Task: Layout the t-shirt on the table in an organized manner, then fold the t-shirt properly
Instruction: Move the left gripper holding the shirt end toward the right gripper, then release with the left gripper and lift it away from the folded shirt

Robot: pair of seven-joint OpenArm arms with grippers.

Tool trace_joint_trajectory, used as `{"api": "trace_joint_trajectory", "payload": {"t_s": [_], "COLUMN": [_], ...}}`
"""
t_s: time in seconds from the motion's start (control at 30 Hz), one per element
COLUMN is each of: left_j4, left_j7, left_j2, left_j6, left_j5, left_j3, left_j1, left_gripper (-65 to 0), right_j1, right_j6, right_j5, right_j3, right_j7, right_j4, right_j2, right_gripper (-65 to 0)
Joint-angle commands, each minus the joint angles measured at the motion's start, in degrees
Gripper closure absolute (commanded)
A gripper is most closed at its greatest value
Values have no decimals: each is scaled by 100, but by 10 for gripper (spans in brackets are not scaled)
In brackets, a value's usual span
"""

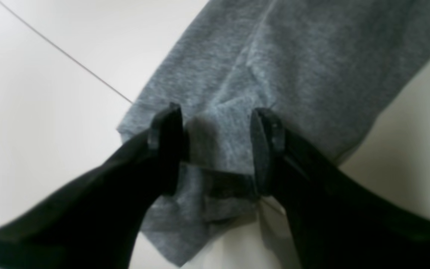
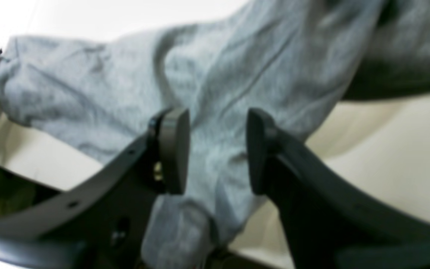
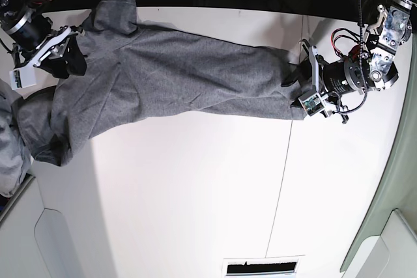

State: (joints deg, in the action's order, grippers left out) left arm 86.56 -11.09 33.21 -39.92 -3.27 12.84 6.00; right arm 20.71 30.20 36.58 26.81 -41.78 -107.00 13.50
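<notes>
Grey t-shirt [image 3: 176,76] lies between the part-open left gripper's jaws, the part-open right gripper [image 2: 217,149] above the cloth.

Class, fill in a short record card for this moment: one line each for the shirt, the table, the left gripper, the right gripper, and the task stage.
Shirt: the t-shirt, grey, stretched lengthwise between the two arms, wrinkled, not yet flat.
Table: the table, white, with a thin dark seam.
Left gripper: the left gripper straddles one end of the shirt; its fingers stand apart with cloth between them.
Right gripper: the right gripper is at the opposite end, its fingers open above the cloth.
Stage: laying out; no fold made yet.
</notes>
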Motion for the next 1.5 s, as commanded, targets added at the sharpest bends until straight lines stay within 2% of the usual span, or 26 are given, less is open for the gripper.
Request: {"api": "trace_joint_trajectory", "payload": {"t_s": [0.0, 0.13, 0.17, 0.27, 0.37, 0.53, 0.7, 0.83, 1.03, 1.13, 1.23, 1.47], "left_j4": [87, 87, 90, 223, 605, 1220, 1281, 1322, 1510, 1591, 1705, 1853], "left_j7": [122, -42, -125, -391, -739, -931, -931, -931, -975, -986, -1113, -1237], "left_j2": [94, 125, 142, 280, 511, 693, 695, 695, 695, 695, 695, 697], "left_j6": [-8, -8, -8, -8, -8, -8, -8, -8, -8, -8, -8, -8], "left_j5": [94, 192, 175, -205, -754, -1027, -1027, -1034, -1137, -1228, -1287, -1346], "left_j3": [-37, -37, -37, -37, -37, -37, -37, -39, -44, -44, -44, -44], "left_j1": [-94, -90, -90, -83, 9, 365, 649, 815, 1095, 1252, 1399, 1799], "left_gripper": [-260, -29, 0, 0, 0, 0, 0, 0, 0, 0, 0, 0], "right_j1": [-118, -527, -667, -1250, -1991, -3189, -4109, -4599, -4780, -4782, -4784, -4833], "right_j6": [2, 4, 2, 2, -2, 4, 4, 9, 28, 24, -7, -511], "right_j5": [160, 195, 155, -382, -999, -1134, -1853, -2015, -2074, -2358, -2734, -3246], "right_j3": [-50, -710, -981, -1921, -2660, -3346, -3862, -4382, -5062, -5125, -5125, -5090], "right_j7": [149, 216, 260, 560, 931, 1202, 1202, 1209, 1248, 1292, 1585, 2081], "right_j4": [-76, 70, 157, 621, 1355, 2461, 3523, 4544, 5416, 5678, 5923, 6052], "right_j2": [63, 61, 59, -37, -372, -1003, -1598, -1836, -1906, -1904, -1834, -1473], "right_gripper": [-255, -255, -255, -254, -226, 0, 0, 0, 0, 0, 0, 0]}}
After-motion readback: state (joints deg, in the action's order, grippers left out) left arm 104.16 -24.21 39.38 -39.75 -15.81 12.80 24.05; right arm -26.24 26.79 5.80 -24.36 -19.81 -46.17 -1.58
